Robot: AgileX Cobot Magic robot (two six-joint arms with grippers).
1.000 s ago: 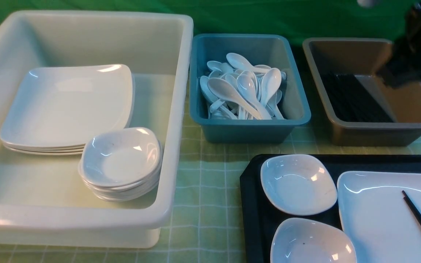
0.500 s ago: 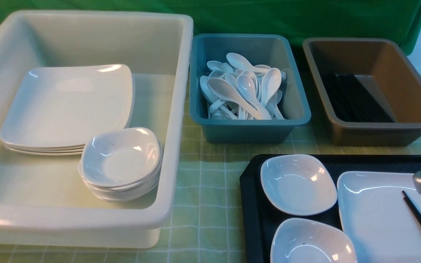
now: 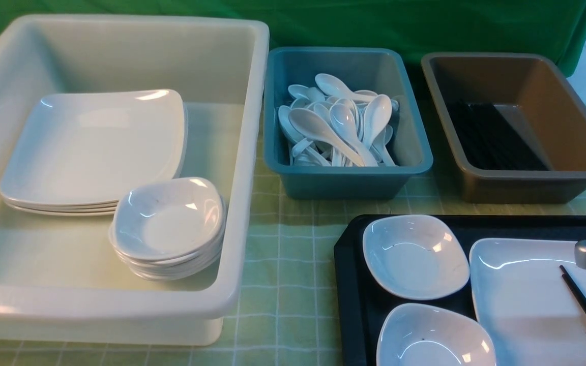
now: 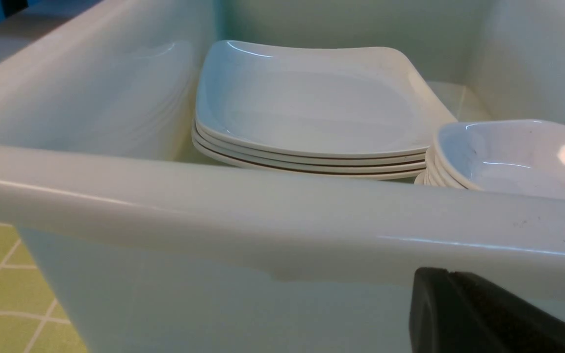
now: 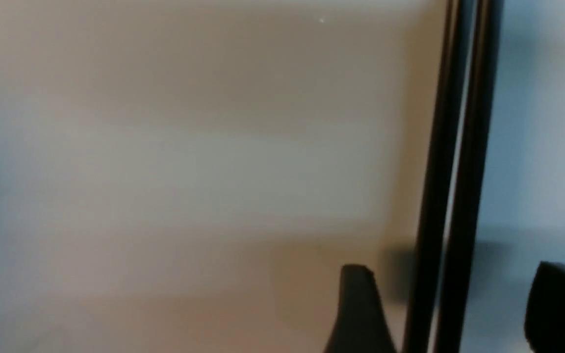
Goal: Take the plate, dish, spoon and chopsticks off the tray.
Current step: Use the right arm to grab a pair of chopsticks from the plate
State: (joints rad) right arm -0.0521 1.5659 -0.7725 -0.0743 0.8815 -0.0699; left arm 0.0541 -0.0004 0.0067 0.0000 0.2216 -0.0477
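Chopsticks (image 5: 438,147) within spread right claw (image 5: 453,294)

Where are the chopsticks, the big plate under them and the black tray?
chopsticks (image 3: 578,292), front view, midway along the visible black sticks.
plate (image 3: 517,305), front view, bare flat centre.
tray (image 3: 348,305), front view, bare strip along its left edge.

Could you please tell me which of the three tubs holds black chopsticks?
The brown tub on the far right: black chopsticks lie in it. The teal tub holds white spoons, and the large white tub holds stacked plates and dishes.
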